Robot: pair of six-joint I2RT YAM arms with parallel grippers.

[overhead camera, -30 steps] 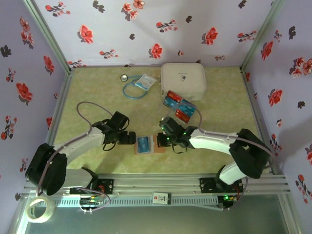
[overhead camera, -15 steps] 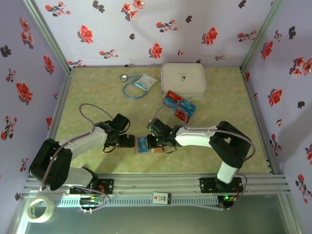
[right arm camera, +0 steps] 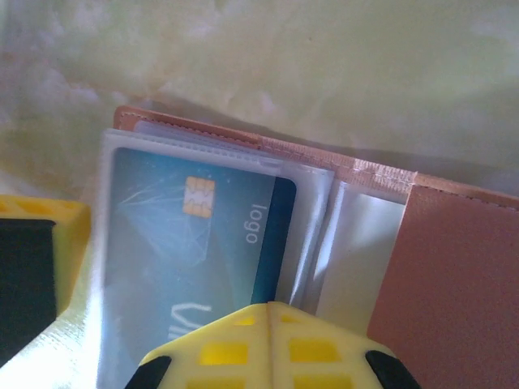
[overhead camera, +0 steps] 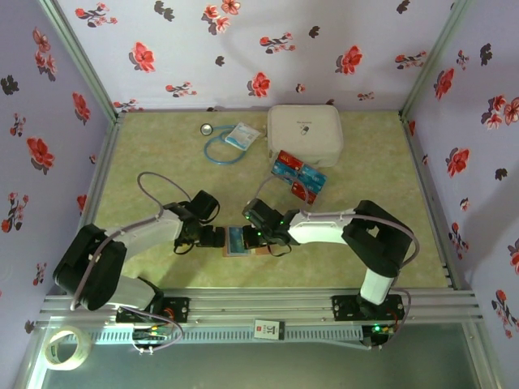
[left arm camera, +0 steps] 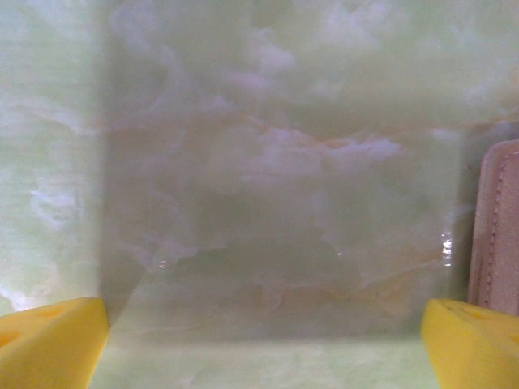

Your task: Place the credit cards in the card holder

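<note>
Since a second ago the right gripper (right arm camera: 272, 316) has shifted a little left over the holder (right arm camera: 454, 267). It is shut, gripping nothing, and its tips press on a blue card (right arm camera: 186, 235) that lies inside a clear sleeve. Just beside the holder, the left gripper (left arm camera: 259, 340) gapes wide and empty, near the middle of the table's (overhead camera: 365, 162) near edge. One card looks sleeved; the other cards (overhead camera: 298, 178) wait toward the far edge.

Lilac walls (overhead camera: 243, 40) printed with red and dark flowers are rising behind a table (overhead camera: 154, 154) with a pale green marbled top, and on both its sides. Metal posts (overhead camera: 81, 61) are slanting up from the table's far corners, and a slotted rail (overhead camera: 268, 306) is running along its near edge.
</note>
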